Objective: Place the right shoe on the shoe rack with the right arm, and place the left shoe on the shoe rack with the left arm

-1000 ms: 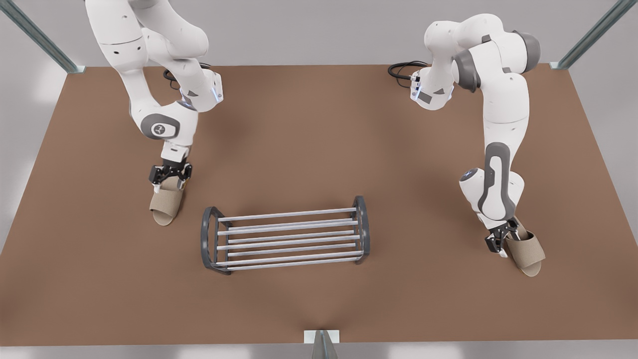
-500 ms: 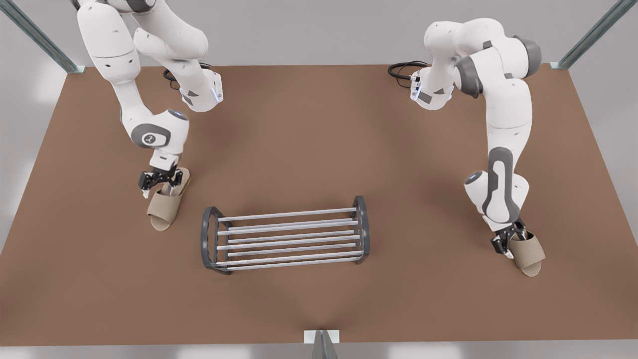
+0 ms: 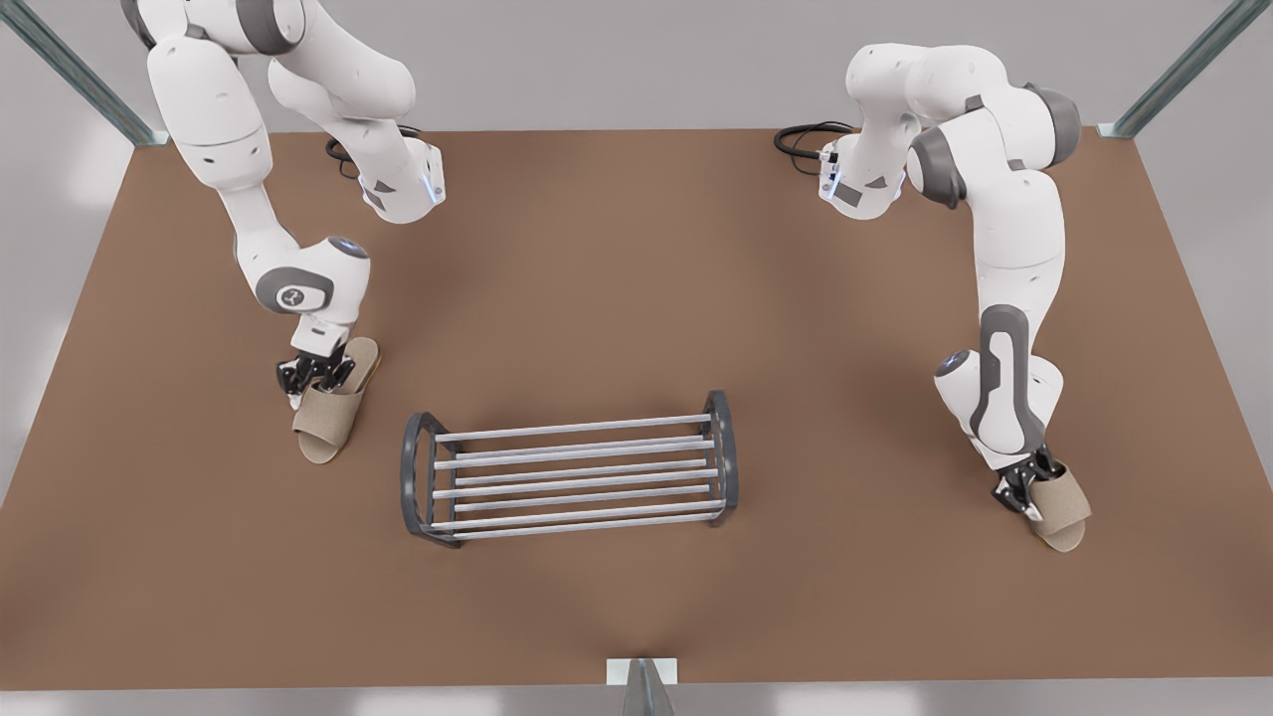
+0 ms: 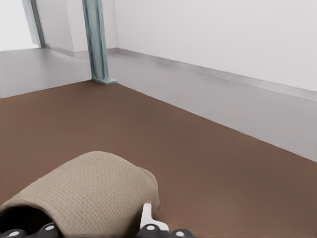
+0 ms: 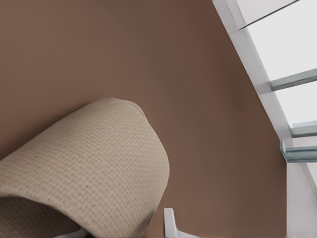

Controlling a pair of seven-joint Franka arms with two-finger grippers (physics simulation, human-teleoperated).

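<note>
Nearest, at the front view's right: left shoe (image 3: pixel 1062 509) flat on the table (image 3: pixel 636 278), left gripper (image 3: pixel 1019 489) spread astride its band. Centre: rack (image 3: pixel 572 467), bare. Farther, left: right shoe (image 3: pixel 323 423), right gripper (image 3: pixel 313 376) likewise spread astride its band.

Two tan woven slippers (image 3: pixel 324 423) (image 3: pixel 1060 507), a silver-barred rack (image 3: pixel 572 477) (dark grey ends), brown table (image 3: pixel 617 278).

My brown tabletop (image 3: pixel 617 268) carried the shoe rack (image 3: pixel 569 466) near its middle; one tan slipper (image 3: pixel 330 413) lay just off the rack at the front view's left, the other slipper (image 3: pixel 1060 509) well apart on its right.
</note>
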